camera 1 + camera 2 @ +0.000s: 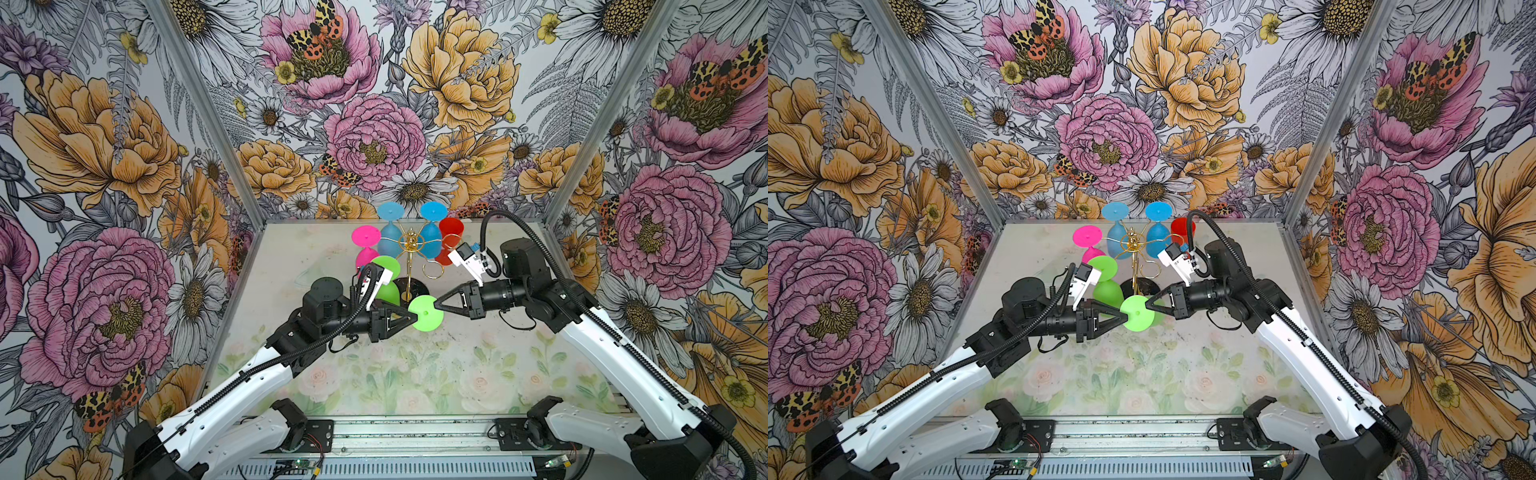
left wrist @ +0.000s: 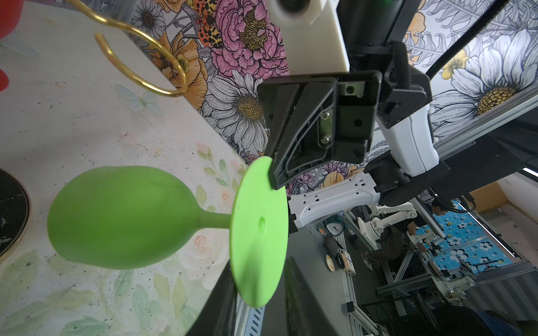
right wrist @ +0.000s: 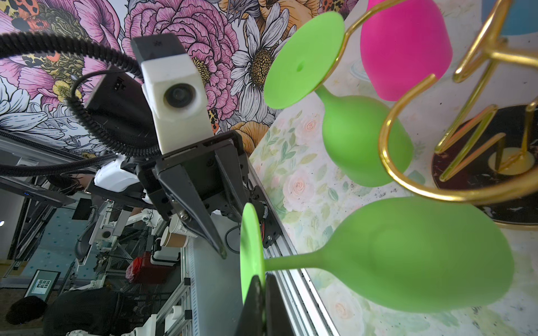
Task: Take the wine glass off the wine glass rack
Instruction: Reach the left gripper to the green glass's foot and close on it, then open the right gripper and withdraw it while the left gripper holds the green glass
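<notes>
A green wine glass (image 1: 425, 313) (image 1: 1137, 313) lies level in the air, just in front of the wine glass rack (image 1: 409, 245) (image 1: 1133, 245), free of its gold loops. My right gripper (image 1: 436, 307) (image 3: 263, 279) is shut on the rim of the glass's round foot. From the opposite side, my left gripper (image 1: 415, 318) (image 2: 260, 261) straddles the same foot, and a gap shows between one finger (image 3: 217, 244) and the disc. The bowl (image 2: 122, 216) (image 3: 407, 256) points toward the rack's black base (image 2: 11, 209) (image 3: 509, 174). An empty gold loop (image 2: 163, 67) (image 3: 407, 180) hangs close over the bowl.
A second green glass (image 1: 384, 278) (image 3: 358, 133), a pink one (image 1: 365, 241) and two blue ones (image 1: 390, 232) (image 1: 432, 230) hang upside down on the rack. A red glass (image 1: 451, 235) is at its right side. The floral mat (image 1: 415, 374) stretches toward me.
</notes>
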`<state>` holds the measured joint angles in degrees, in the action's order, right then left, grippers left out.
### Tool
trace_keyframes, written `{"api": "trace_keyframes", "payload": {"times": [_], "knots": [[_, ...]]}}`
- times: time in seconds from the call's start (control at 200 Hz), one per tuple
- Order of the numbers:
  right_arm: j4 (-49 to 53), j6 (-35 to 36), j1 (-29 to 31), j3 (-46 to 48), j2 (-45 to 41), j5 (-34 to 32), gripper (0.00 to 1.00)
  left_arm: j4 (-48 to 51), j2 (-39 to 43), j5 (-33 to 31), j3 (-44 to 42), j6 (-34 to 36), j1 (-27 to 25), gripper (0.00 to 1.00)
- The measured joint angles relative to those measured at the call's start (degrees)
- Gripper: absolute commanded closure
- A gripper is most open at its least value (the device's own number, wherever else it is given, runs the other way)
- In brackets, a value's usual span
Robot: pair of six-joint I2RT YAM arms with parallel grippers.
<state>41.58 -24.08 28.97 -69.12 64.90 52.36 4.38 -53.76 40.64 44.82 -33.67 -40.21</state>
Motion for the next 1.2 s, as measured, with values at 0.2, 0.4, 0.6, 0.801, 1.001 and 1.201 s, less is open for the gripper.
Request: {"api": "trace_keyframes", "payload": {"times": [0.2,0.4,0.6,0.801,1.001,1.201], "knots": [[0.0,0.2,0.0,0.0,0.1,0.0,1.00,0.0,-0.5,0.6,0.0,-0.1,0.3,0.81],[0.0,1.6,0.0,0.0,0.1,0.5,1.00,0.0,-0.8,0.9,0.0,-0.7,0.4,0.97],[-0.1,3.1,0.0,0.4,0.1,0.7,0.84,0.1,-0.8,1.4,0.0,-1.0,0.6,1.00],[0.0,2.7,-1.4,1.2,0.0,-0.5,0.65,0.1,-0.7,1.4,0.0,-0.5,0.6,1.00],[-0.1,1.1,-4.8,1.7,-1.5,-2.7,0.50,0.3,-0.6,1.5,-0.5,-0.3,0.6,1.00],[0.0,-2.0,-8.6,2.4,-2.4,-6.3,0.42,0.0,0.9,2.7,-0.5,1.7,-0.7,1.00]]}}
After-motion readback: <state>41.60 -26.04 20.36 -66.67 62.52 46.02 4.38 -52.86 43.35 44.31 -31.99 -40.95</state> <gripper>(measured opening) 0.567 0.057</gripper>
